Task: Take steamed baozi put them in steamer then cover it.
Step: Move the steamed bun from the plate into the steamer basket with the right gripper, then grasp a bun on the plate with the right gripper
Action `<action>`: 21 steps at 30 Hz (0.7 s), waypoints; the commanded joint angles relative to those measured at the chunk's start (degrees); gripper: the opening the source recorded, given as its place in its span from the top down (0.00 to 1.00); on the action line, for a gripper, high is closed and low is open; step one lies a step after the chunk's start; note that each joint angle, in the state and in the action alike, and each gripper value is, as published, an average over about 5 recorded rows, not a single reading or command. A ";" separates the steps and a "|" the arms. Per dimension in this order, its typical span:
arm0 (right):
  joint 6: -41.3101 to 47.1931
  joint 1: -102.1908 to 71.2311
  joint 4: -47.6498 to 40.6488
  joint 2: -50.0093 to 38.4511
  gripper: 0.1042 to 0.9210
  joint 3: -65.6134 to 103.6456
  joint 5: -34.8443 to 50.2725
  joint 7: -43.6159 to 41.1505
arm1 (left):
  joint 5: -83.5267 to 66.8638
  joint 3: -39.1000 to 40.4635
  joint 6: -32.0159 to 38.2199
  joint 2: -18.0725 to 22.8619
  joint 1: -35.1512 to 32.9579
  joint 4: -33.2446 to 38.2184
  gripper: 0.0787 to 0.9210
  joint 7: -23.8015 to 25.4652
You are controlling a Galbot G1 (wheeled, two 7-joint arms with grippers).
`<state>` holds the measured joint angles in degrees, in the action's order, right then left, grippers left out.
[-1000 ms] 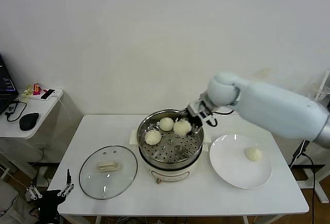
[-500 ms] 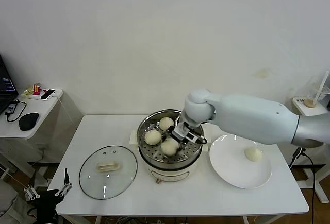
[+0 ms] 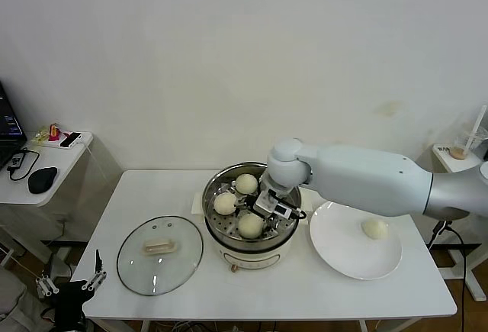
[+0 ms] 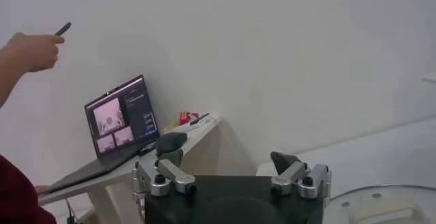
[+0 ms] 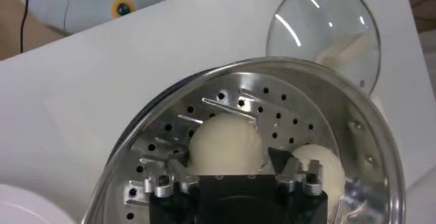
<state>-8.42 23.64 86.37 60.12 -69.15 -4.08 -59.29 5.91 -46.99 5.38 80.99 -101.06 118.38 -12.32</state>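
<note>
The steamer point(image 3: 216, 234) stands mid-table with three baozi on its perforated tray: one at the back point(image 3: 245, 184), one at the left point(image 3: 225, 204), one at the front point(image 3: 248, 229). My right gripper point(image 3: 258, 211) is open over the front baozi. In the right wrist view its fingers point(image 5: 278, 160) stand on either side of that baozi point(image 5: 226, 140), which rests on the tray point(image 5: 300, 120), with a small gap at one side. A fourth baozi point(image 3: 374, 228) lies on the white plate point(image 3: 335, 244). The cover point(image 3: 160, 254) lies flat to the steamer's left. My left gripper point(image 3: 72, 282) is parked, open and empty, at the table's front left.
A side table point(image 3: 65, 156) with a mouse and small items stands far left. The left wrist view shows my left gripper point(image 4: 228, 167), a laptop point(image 4: 122, 120) and a person's raised hand point(image 4: 27, 52). The right wrist view shows another baozi point(image 5: 319, 164) and the cover point(image 5: 323, 31).
My right arm swung from the steamer's back right to its front, carrying a baozi down onto the front of the tray. The fingers now stand apart round it. The left arm has not moved.
</note>
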 commanded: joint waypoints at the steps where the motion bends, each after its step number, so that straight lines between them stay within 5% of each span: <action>1: 1.08 1.61 -0.97 -0.77 0.12 3.01 -0.24 -1.14 | -0.07 -0.07 -0.10 -0.32 0.18 -0.06 0.12 0.02; 14: 21.09 4.07 -5.17 -11.78 0.12 12.29 4.39 -6.93 | -0.61 0.40 -0.16 -2.50 1.05 -0.48 0.12 0.10; 21: 24.94 1.73 -2.57 -23.04 0.12 12.85 5.76 -6.57 | -0.87 1.74 -0.22 -3.41 1.64 -0.50 0.12 0.14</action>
<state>6.96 26.65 83.02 49.74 -59.54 -0.47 -64.54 5.13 -46.28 5.16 78.59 -99.81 117.98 -12.20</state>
